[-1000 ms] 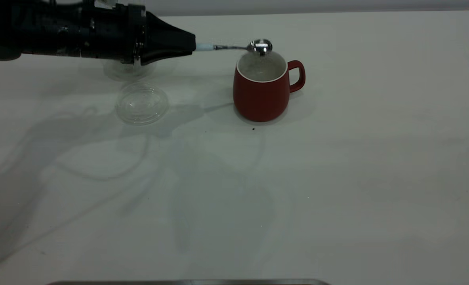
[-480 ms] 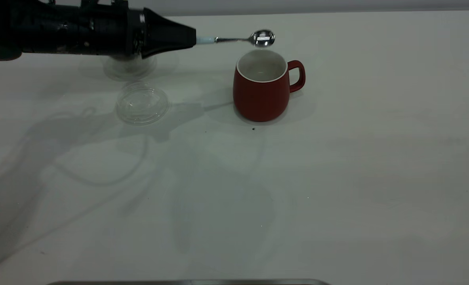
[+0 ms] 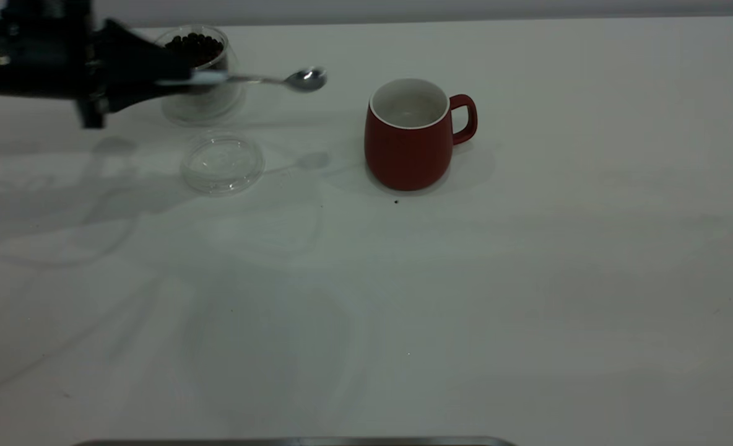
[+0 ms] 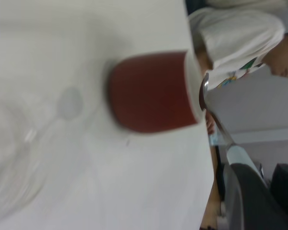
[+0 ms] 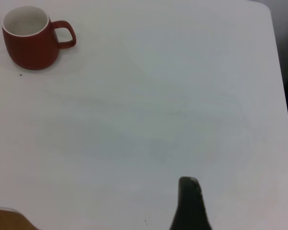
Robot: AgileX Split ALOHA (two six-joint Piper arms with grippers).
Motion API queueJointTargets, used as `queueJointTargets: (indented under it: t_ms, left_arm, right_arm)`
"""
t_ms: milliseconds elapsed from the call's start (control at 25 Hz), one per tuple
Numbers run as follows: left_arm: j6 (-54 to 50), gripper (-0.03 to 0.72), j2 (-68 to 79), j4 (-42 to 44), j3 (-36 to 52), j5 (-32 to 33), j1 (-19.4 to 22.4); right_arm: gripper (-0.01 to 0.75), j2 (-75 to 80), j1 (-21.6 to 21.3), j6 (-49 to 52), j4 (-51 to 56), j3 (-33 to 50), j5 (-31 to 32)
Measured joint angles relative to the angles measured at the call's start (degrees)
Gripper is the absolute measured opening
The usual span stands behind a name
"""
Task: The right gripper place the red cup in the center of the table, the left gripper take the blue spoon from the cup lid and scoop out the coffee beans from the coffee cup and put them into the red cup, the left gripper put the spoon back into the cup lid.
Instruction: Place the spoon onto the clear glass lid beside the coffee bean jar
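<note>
Holding the blue spoon [image 3: 261, 78] by its pale handle, the left gripper [image 3: 177, 77] sits at the far left of the table [image 3: 403, 297], fingers clamped on the handle so the spoon sticks out sideways toward the middle. The shiny bowl hangs in the air, roughly level, between the coffee cup [image 3: 200, 74] and the red cup [image 3: 411, 135], well apart from the mug and not touching anything. I can't tell whether there's anything in the bowl. The coffee cup is right behind the gripper's fingertips from the exterior view, with the coffee beans [image 3: 194, 48] heaped dark at the top of the glass. The cup lid [image 3: 222, 163] lies flat on the table just in front of the coffee cup, with nothing in it. The red cup stands upright around the middle of the far half of the table, handle pointing to the right side, white inside showing; can't make out any beans in there from these angles. From the left wrist view the mug fills the middle and a person's light shirt [image 4: 235, 38] shows past the table edge. The right gripper [image 5: 189, 206] is parked well away from the mug, over bare table, only one dark finger showing, but it's open.
</note>
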Motion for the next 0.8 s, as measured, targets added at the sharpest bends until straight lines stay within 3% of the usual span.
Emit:
queueJointTargets:
  t_ms: [480,800]
  left_arm:
    - [-7.58,0.123,-0.07,8.18,0.04,0.30,12.66]
    - [-9.77,0.123,0.96,10.30,0.04,-3.12,13.61]
  right_arm:
    - [0.590,0.00,0.00,0.00,0.00,0.00,0.00]
    - [0.590,0.00,0.00,0.00,0.00,0.00,0.00]
